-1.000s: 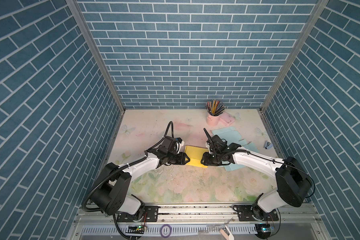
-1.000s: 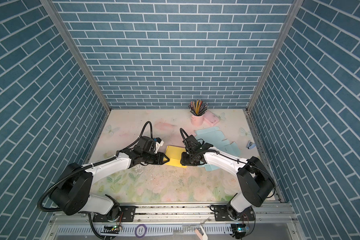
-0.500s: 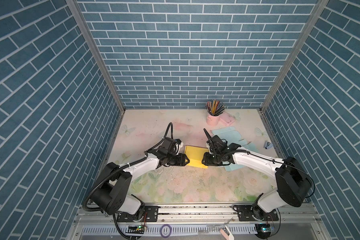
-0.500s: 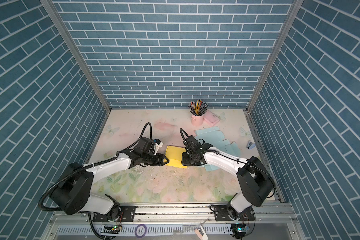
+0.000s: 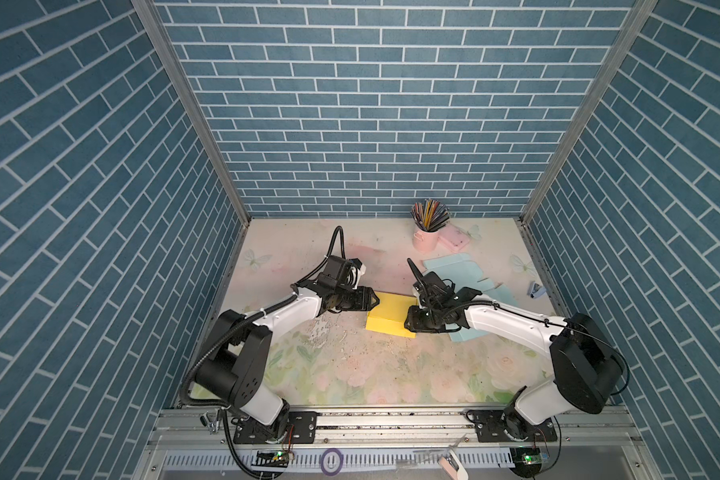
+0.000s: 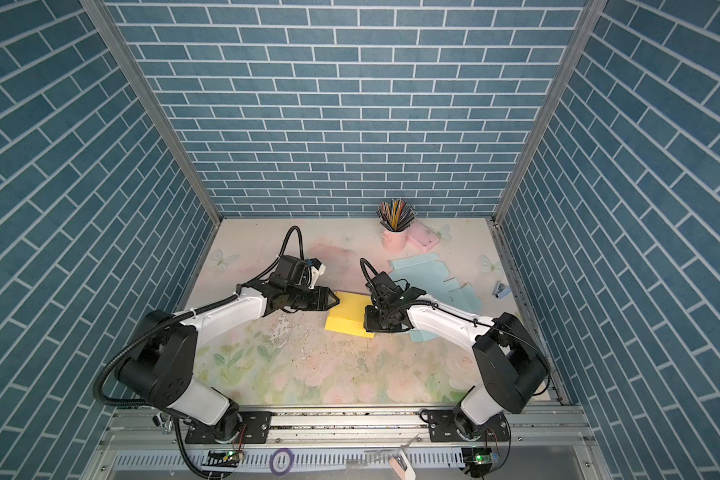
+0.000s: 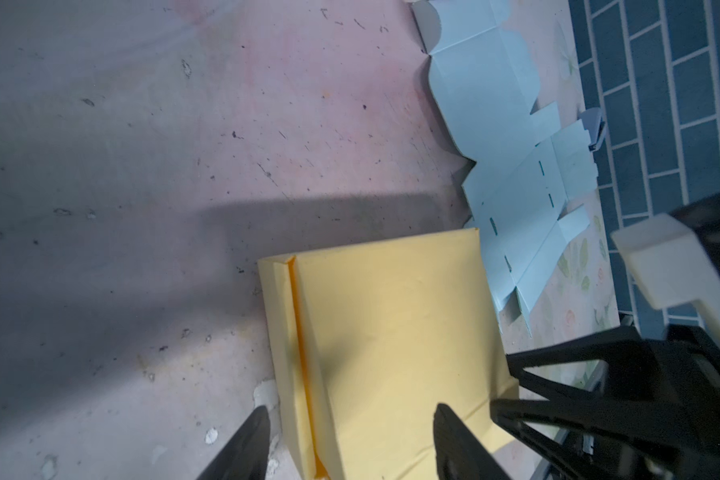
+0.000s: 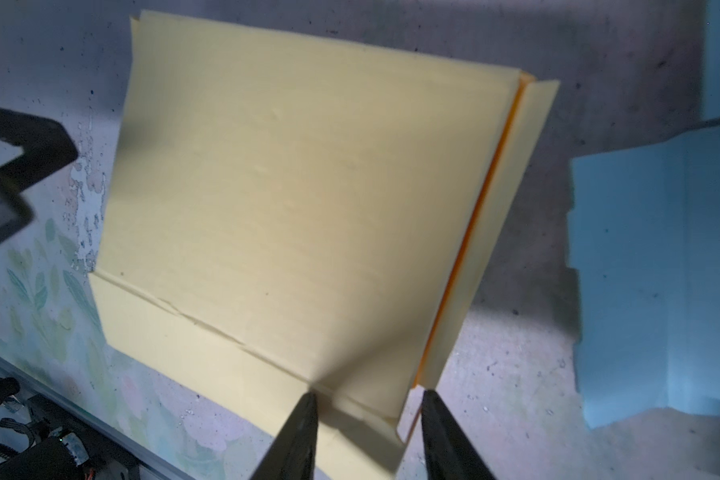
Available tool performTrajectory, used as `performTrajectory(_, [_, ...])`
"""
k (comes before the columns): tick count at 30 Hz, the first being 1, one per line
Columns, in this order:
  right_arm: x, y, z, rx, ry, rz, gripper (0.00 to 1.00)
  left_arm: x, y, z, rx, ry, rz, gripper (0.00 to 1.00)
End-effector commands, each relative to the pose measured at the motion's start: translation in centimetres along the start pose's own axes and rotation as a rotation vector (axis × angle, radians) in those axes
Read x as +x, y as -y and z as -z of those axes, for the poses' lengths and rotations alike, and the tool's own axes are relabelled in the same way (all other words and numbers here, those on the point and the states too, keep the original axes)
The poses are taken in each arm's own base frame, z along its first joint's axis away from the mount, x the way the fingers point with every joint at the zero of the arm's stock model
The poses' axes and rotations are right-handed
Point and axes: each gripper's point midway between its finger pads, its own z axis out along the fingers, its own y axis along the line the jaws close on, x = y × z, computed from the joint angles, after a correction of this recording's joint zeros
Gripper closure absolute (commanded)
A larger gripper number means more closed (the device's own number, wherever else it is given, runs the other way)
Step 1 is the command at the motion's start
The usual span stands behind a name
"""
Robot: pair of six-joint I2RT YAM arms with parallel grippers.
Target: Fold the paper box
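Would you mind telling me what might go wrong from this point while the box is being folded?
1. The yellow paper box lies loose on the table, with the left gripper and right gripper both open at opposite edges. A push from either side may slide it rather than crease it.
2. The right arm hangs over the flat blue box blank, so a low sweep might drag it.

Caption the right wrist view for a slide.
Open right hand straddling a corner of the partly folded yellow paper box on the worn table.
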Motion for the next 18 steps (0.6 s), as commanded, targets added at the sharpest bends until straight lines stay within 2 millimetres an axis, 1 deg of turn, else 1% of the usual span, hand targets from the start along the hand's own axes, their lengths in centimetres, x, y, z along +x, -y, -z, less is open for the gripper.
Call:
performTrajectory(1, [1.0, 1.3, -0.9, 0.049, -0.028, -0.005, 0.58, 0.3, -1.0, -0.9, -0.027, -0.017, -0.006, 0.38])
performTrajectory(5, [1.0, 1.3, -1.2, 0.045, -0.029, -0.006, 0.58, 1.7, -1.6, -1.7, -0.051, -0.056, -0.013, 0.4])
performTrajectory(7, [1.0, 1.3, -1.3, 0.043, -0.03, -0.006, 0.59, 2.0, -1.9, -1.8, -0.059, -0.061, -0.01, 0.42])
performTrajectory(15, [0.8, 1.0, -1.2, 0.028, -0.02, -0.003, 0.58, 2.6, -1.7, -1.9, -0.067, -0.075, -0.019, 0.44])
performTrajectory(18, [0.9, 1.1, -1.5, 0.025, -0.021, -0.007, 0.58, 2.9, -2.0, -2.1, -0.081, -0.083, -0.022, 0.44])
